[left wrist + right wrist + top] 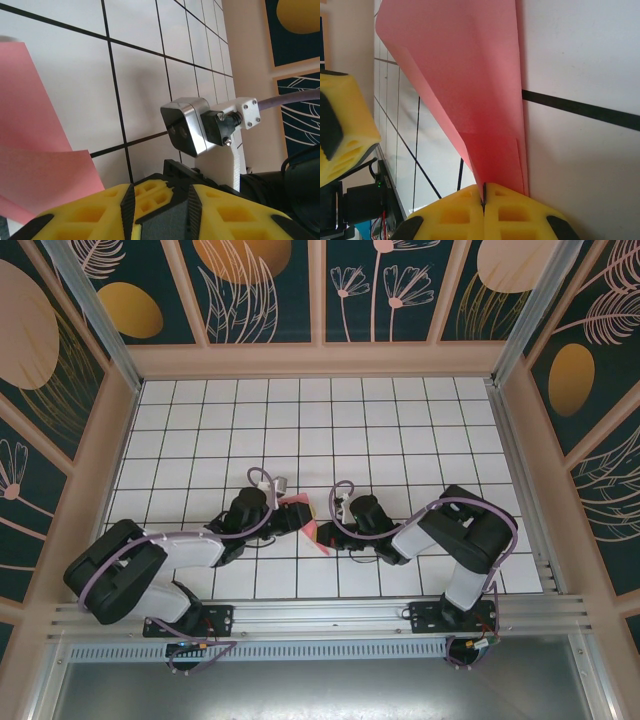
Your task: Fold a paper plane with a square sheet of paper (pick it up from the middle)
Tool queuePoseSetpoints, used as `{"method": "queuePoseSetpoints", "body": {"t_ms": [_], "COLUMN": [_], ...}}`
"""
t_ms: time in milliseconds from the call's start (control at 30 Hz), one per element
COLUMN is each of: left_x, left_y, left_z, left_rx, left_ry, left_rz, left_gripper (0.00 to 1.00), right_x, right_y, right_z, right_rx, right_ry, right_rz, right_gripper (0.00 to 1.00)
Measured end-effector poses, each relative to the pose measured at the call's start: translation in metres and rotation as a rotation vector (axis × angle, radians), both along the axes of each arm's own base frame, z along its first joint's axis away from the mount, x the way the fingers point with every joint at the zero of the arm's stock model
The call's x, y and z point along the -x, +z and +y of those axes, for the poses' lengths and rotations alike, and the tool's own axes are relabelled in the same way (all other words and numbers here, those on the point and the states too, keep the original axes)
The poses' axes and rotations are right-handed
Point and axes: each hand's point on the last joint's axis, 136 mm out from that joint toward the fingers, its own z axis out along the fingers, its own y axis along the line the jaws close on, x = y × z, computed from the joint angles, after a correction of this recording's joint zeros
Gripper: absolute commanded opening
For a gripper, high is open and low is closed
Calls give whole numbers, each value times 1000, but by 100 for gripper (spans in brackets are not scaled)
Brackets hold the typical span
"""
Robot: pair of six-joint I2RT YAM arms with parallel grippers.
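The pink sheet of paper (318, 533) is folded into layers and rises off the white grid table between the two grippers. My right gripper (484, 195) is shut on the narrow end of the paper (470, 90), which fans out upward from its yellow fingertips. In the top view the right gripper (330, 528) meets the sheet from the right. My left gripper (160, 200) has its jaws apart, and the paper (35, 165) lies off to the left of its fingers, not between them. From above, the left gripper (296, 513) reaches over the sheet's back part.
The two grippers are very close: the right wrist's silver camera (187, 125) hangs just beyond the left fingers, and the left gripper's yellow finger (335, 130) shows beside the paper. Patterned walls (320, 290) and wooden rails enclose the white tiled table (300, 420).
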Motion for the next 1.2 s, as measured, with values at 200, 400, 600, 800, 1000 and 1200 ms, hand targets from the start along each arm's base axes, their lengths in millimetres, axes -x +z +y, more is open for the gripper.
{"method": "queuePoseSetpoints", "body": {"t_ms": [200, 400, 600, 800, 1000, 1200], "left_x": [-4, -5, -6, -7, -8, -11], "left_y": [-7, -13, -14, -23, -34, -41], "left_z": [-3, -5, -5, -6, -6, -4], "left_rx": [-1, -5, -5, -13, -33, -53], "left_ry": [0, 2, 2, 2, 5, 22], "left_rz": [1, 3, 3, 13, 33, 40], "left_gripper": [39, 41, 44, 44, 44, 44], "right_x": [0, -1, -1, -1, -1, -1], "right_y": [-1, -1, -1, -1, -1, -1], "right_z": [0, 0, 1, 1, 1, 1], "right_rx": [-1, -3, -4, -6, -10, -8], "right_ry": [-2, -9, -10, -9, -11, -11], "right_rz": [6, 18, 20, 21, 29, 30], "right_gripper": [0, 0, 0, 0, 0, 4]}}
